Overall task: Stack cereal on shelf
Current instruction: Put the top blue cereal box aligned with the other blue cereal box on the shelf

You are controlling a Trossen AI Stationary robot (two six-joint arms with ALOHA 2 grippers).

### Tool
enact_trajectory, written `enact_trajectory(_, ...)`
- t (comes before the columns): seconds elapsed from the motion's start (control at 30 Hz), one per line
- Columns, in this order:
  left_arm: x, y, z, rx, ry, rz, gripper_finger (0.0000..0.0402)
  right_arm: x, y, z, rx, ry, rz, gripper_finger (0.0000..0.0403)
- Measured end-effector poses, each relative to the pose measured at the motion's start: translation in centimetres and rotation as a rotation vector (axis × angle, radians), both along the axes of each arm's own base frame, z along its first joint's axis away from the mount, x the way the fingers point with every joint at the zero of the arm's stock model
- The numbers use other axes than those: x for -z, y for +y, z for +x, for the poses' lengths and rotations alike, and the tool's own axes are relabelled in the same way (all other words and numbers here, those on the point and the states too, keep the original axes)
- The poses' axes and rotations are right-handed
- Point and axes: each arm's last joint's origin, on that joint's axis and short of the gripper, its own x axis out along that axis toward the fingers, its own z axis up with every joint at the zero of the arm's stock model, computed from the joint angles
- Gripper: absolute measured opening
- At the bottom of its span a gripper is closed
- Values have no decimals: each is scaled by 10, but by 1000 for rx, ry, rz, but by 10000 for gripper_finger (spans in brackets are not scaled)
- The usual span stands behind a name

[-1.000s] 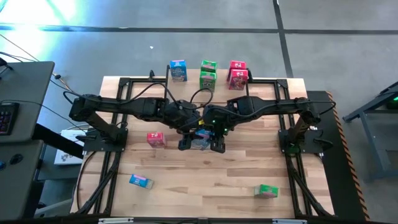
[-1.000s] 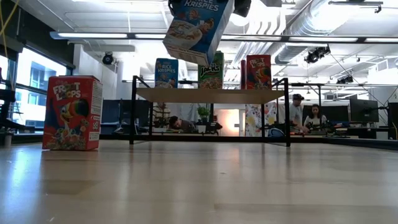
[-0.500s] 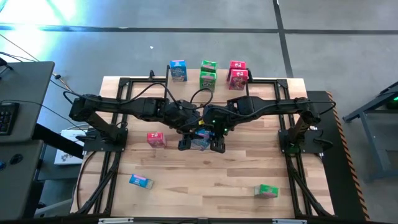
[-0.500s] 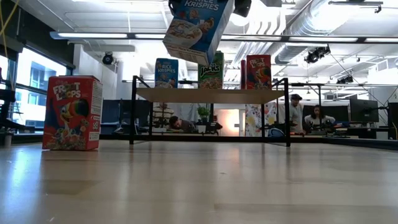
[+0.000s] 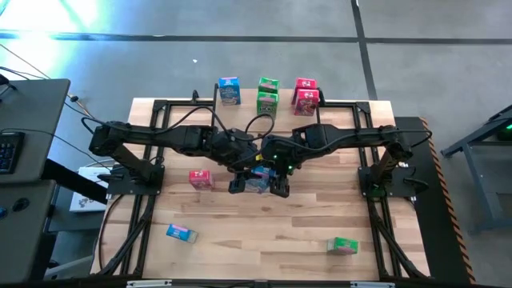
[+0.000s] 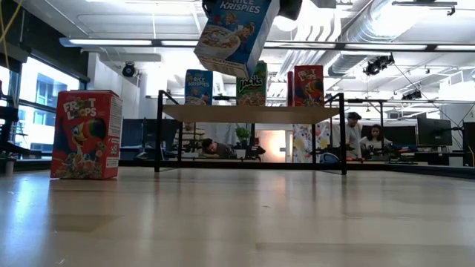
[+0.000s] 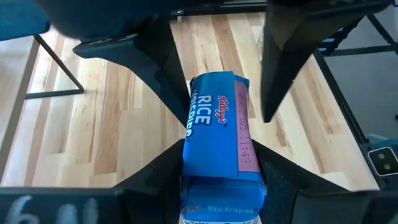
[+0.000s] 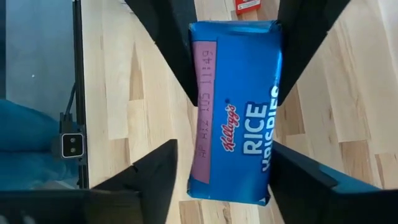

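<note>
A blue Rice Krispies cereal box (image 6: 236,33) hangs tilted high over the table's middle, between both grippers. My left gripper (image 5: 248,178) comes from the table's left and is shut on it. My right gripper (image 5: 270,178) comes from the right and is open. Its fingers stand on either side of the box's other end, and a strip of table shows between one finger (image 8: 158,177) and the box (image 8: 233,112). At the far edge the shelf (image 6: 223,113) bears blue (image 6: 198,86), green (image 5: 267,96) and red (image 6: 309,84) boxes standing upright. My left gripper pinches the box between its two fingers (image 7: 165,171), on the two faces either side of the narrow date-printed panel (image 7: 239,134), near one end. The fingers slant down from the table's left. The box is lifted clear of the table and tilted.
A red Froot Loops box (image 6: 85,135) stands upright on the table left of centre. A blue box (image 5: 182,233) lies near the front left and a green one (image 5: 342,246) near the front right. People sit in the room beyond the shelf.
</note>
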Motion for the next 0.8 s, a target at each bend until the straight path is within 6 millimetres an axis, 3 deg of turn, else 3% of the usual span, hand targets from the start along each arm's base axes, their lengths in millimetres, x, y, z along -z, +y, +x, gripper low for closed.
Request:
enact_trajectory(0.13,0,2,0,-5,0,0,144,0,-1,0,30,6,20,256)
enact_trajectory(0.37,-8,12,-8,-19,-16,9,144,-6,-6,-3,36,-11,42,261)
enact_trajectory(0.8,-44,45,-47,-94,-105,77,145,-57,-14,-40,149,-233,-93,262)
